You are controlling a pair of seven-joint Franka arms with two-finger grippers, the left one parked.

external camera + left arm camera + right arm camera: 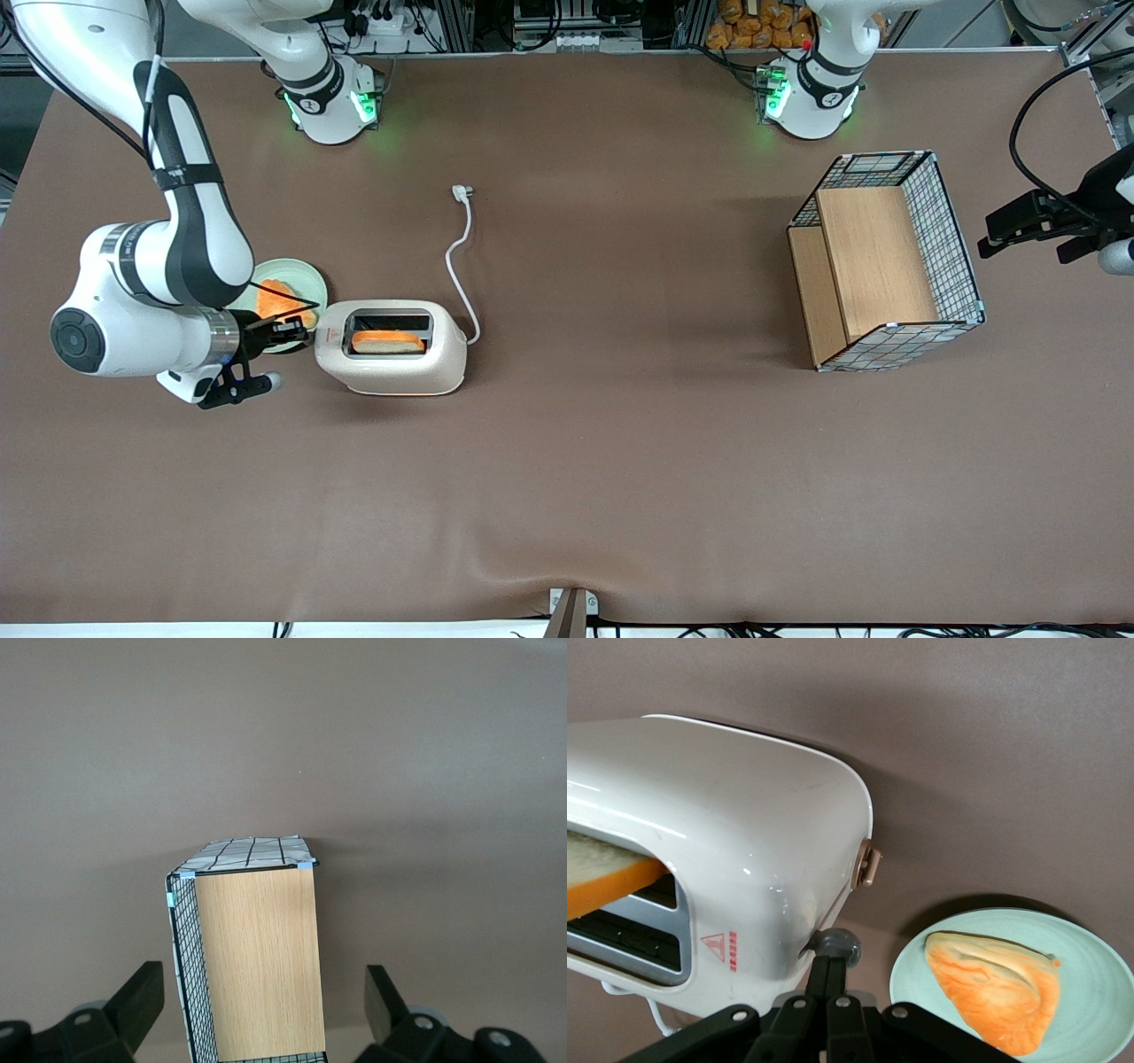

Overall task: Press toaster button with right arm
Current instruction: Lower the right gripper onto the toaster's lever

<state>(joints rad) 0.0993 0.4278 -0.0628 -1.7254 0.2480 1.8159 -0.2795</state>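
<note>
Cream toaster (394, 359) near the working arm's end of the table, toast slice (387, 341) in its slot, right arm's gripper (829, 967) with fingers together touching the grey button (835, 946) on the toaster's narrow end, green plate (1090, 988) at the gripper's 12 o'clock in the front view, orange bread (997, 988) on it

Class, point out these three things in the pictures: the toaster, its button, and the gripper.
toaster (403, 370): front view, on its cream side wall.
button (837, 946): right wrist view, on the grey tab at the narrow end.
gripper (828, 979): right wrist view, at its closed fingertips touching the button.
</note>
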